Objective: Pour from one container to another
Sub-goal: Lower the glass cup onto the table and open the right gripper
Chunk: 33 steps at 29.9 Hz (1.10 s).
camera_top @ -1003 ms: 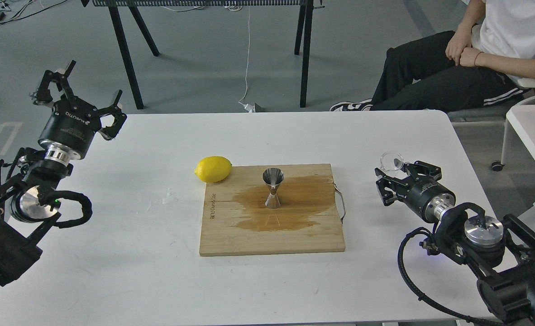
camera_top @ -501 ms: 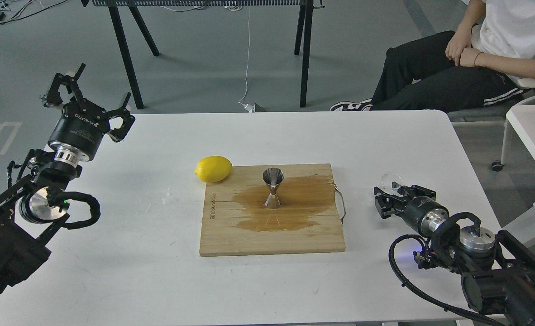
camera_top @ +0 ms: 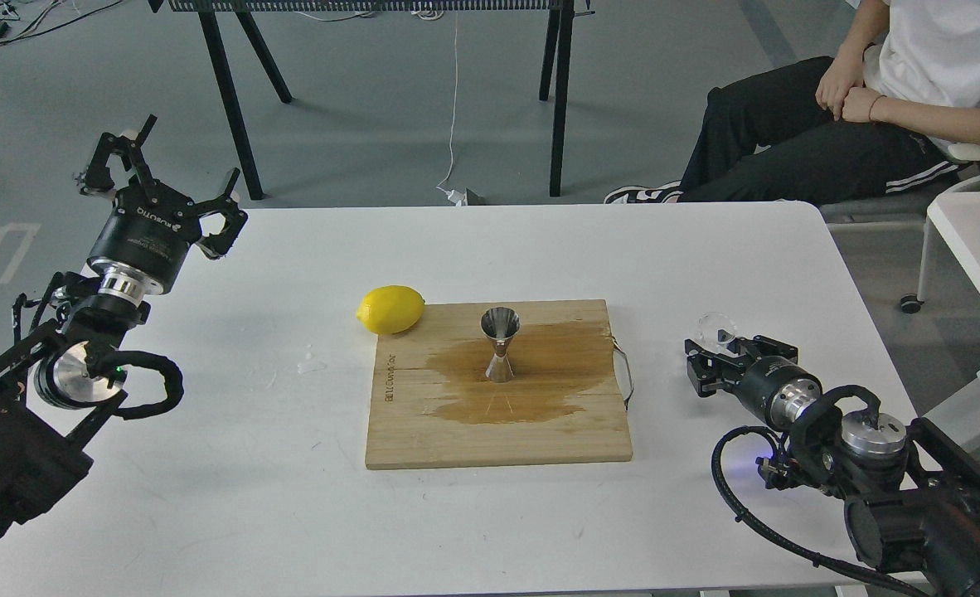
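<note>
The shiny steel jigger [camera_top: 499,344] stands upright in the middle of a wooden board [camera_top: 498,439], on a brown wet patch [camera_top: 540,390]. To the right of the board, low at the table surface, the small clear cup [camera_top: 715,329] sits between the fingers of my right gripper [camera_top: 720,345], which is shut on it. The cup looks empty. At the table's far left corner my left gripper [camera_top: 177,166] is held up and open, holding nothing, far from the board.
A yellow lemon [camera_top: 390,308] lies at the board's far left corner. A metal handle [camera_top: 625,373] sticks out of the board's right side, near my right gripper. A person [camera_top: 871,108] sits beyond the white table's [camera_top: 249,514] far right corner.
My right gripper has come down and toward me with the clear cup, from raised to table level. The left arm shifted slightly right. In the last half second almost nothing moved.
</note>
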### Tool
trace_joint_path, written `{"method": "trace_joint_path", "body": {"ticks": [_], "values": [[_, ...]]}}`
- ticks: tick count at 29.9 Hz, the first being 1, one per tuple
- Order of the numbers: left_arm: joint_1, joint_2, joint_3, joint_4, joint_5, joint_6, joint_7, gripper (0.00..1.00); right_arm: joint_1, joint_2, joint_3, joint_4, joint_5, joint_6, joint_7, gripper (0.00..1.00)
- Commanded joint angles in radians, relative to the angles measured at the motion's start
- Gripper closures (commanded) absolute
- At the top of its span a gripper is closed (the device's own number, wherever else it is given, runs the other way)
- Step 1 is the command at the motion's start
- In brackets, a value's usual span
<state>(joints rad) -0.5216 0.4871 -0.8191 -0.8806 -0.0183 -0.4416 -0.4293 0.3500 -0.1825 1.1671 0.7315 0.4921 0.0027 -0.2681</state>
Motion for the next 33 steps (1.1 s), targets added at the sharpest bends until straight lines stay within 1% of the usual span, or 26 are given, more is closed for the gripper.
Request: {"method": "trace_joint_path", "body": {"ticks": [1,4,7,9,12,14,19,20,21,22,24,25,26,27,28,32,33], "values": [[0.0,0.001,0.0,0.0,0.0,0.0,0.0,0.0,-0.002,0.0,-0.01,-0.001,-0.004,0.003,0.001,0.63],[0.0,0.001,0.0,0.0,0.0,0.0,0.0,0.0,-0.002,-0.006,-0.01,-0.003,-0.004,0.005,0.003,0.59],[0.0,0.001,0.0,0.0,0.0,0.001,0.0,0.0,-0.003,-0.008,-0.01,-0.003,-0.004,0.005,0.004,0.5],[0.0,0.001,0.0,-0.001,0.0,0.001,0.0,0.0,-0.005,-0.008,-0.01,-0.003,-0.006,0.007,0.006,0.48],[0.0,0.001,0.0,-0.005,0.0,0.003,0.0,0.0,-0.006,-0.008,-0.012,-0.003,-0.006,0.008,0.01,0.38],[0.0,0.001,0.0,-0.005,0.0,0.003,0.0,0.0,-0.006,-0.008,-0.012,-0.001,-0.007,0.013,0.01,0.36],[0.0,0.001,0.0,-0.005,0.0,0.0,0.0,0.0,-0.009,-0.008,-0.012,0.0,-0.01,0.028,0.01,0.4],[0.0,0.002,0.0,-0.005,0.0,0.0,0.0,0.0,-0.009,-0.008,-0.014,0.0,-0.01,0.03,0.009,0.49],[0.0,0.002,0.0,-0.005,0.0,0.0,0.0,0.0,-0.009,-0.008,-0.014,0.0,-0.012,0.03,0.009,0.63],[0.0,0.002,0.0,-0.005,0.0,0.0,0.0,0.0,-0.009,-0.008,-0.015,-0.001,-0.012,0.03,0.009,0.73],[0.0,0.002,0.0,-0.005,0.0,0.0,0.0,0.0,-0.008,-0.009,-0.015,-0.001,-0.013,0.03,0.009,0.73],[0.0,0.001,0.0,-0.005,0.0,0.0,0.0,0.0,-0.008,-0.009,-0.015,-0.001,-0.013,0.03,0.01,0.72],[0.0,0.002,0.0,-0.005,0.0,0.0,0.0,0.0,-0.008,-0.009,-0.015,-0.001,-0.013,0.03,0.01,0.63],[0.0,0.001,0.0,-0.005,0.0,0.0,0.0,0.0,-0.008,-0.009,-0.015,-0.001,-0.012,0.028,0.01,0.48],[0.0,0.001,0.0,-0.005,0.0,0.0,0.0,0.0,-0.008,-0.008,-0.015,-0.001,-0.012,0.028,0.012,0.37],[0.0,0.001,0.0,-0.005,0.0,0.0,0.001,0.0,-0.008,-0.009,-0.014,-0.003,-0.013,0.028,0.012,0.31],[0.0,0.001,0.0,-0.005,0.0,-0.002,0.001,0.0,-0.008,-0.009,-0.014,-0.004,-0.013,0.03,0.012,0.26]]}}
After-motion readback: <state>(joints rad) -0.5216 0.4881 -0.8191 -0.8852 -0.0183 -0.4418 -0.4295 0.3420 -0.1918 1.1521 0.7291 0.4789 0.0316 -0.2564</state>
